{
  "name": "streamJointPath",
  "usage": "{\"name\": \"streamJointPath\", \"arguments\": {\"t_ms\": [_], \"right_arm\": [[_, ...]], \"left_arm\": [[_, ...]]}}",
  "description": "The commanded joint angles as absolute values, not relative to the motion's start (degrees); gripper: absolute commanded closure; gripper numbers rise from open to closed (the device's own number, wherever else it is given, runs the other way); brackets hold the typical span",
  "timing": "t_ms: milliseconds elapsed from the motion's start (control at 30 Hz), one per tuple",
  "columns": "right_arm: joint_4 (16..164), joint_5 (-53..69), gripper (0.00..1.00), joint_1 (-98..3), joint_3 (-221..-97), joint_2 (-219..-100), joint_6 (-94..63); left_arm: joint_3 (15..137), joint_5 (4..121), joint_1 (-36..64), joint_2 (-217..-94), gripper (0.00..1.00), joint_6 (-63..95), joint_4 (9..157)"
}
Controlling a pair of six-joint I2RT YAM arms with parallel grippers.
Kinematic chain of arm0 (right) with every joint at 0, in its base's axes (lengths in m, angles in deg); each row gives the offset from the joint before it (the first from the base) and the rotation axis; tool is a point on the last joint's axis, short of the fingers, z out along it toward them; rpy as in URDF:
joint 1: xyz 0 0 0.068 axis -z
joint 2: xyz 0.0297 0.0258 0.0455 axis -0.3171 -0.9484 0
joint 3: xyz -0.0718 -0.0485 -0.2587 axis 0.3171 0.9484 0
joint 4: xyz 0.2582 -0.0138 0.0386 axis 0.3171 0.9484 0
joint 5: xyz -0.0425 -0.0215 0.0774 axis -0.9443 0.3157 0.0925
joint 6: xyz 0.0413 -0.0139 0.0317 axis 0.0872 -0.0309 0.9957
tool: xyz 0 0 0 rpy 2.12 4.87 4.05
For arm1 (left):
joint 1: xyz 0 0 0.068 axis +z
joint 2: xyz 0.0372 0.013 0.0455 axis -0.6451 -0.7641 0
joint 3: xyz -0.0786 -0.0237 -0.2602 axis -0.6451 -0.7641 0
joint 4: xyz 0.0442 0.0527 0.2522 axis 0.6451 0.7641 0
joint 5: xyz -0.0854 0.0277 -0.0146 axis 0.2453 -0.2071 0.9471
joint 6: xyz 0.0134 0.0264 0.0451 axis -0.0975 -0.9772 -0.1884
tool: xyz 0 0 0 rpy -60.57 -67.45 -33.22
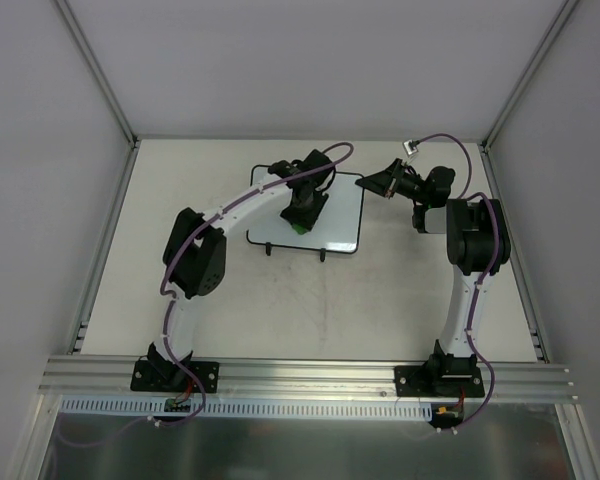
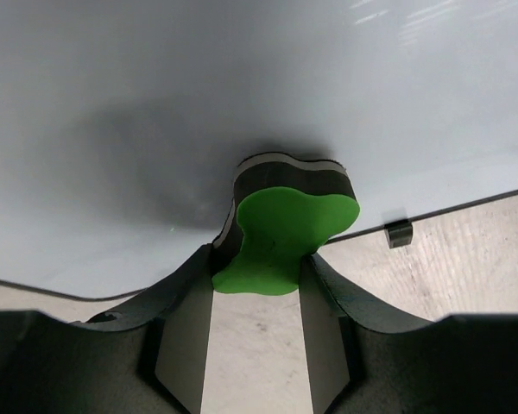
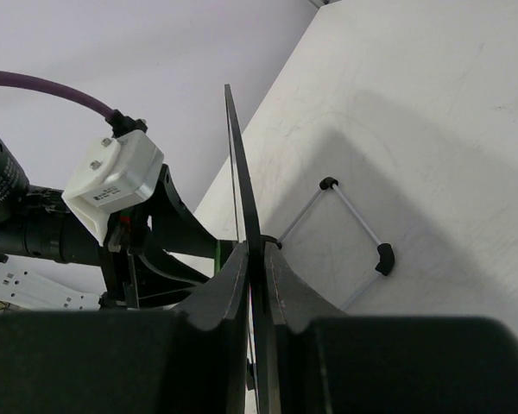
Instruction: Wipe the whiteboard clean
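**Whiteboard [image 1: 340, 215] held at the far middle of the table [image 1: 280, 310]**

A green eraser [image 2: 285, 228] is clamped in the left gripper [image 2: 259, 267] and pressed against the board's white face. The board's right edge is pinched in the closed right gripper [image 3: 255, 259].

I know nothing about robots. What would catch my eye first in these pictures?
The bright green eraser stands out, pinched in the left gripper and set against the glossy whiteboard at the centre of the top view. At the board's right edge, the right gripper clamps its thin black frame, seen edge-on in the right wrist view.
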State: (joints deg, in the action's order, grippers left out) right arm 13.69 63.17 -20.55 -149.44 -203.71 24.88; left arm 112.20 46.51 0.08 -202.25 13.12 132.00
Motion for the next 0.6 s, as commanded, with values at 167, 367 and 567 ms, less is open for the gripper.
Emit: {"name": "streamJointPath", "arguments": {"t_ms": [167,367,567], "right_arm": [[2.73,65.14,1.0,-21.83,-150.5,-202.49,25.01],[2.73,65.14,1.0,-21.74,-150.41,-202.4,25.09],[2.56,65.14,1.0,-21.83,-150.24,-202.23,25.1]], "left_arm": [[106.34,45.97,0.01,-185.54,1.0,15.08,130.85],[95.38,45.25,1.06,-176.5,1.0,16.14,129.01],[77.16,50.02,7.56,-164.37,1.0,18.07,122.42]]}}
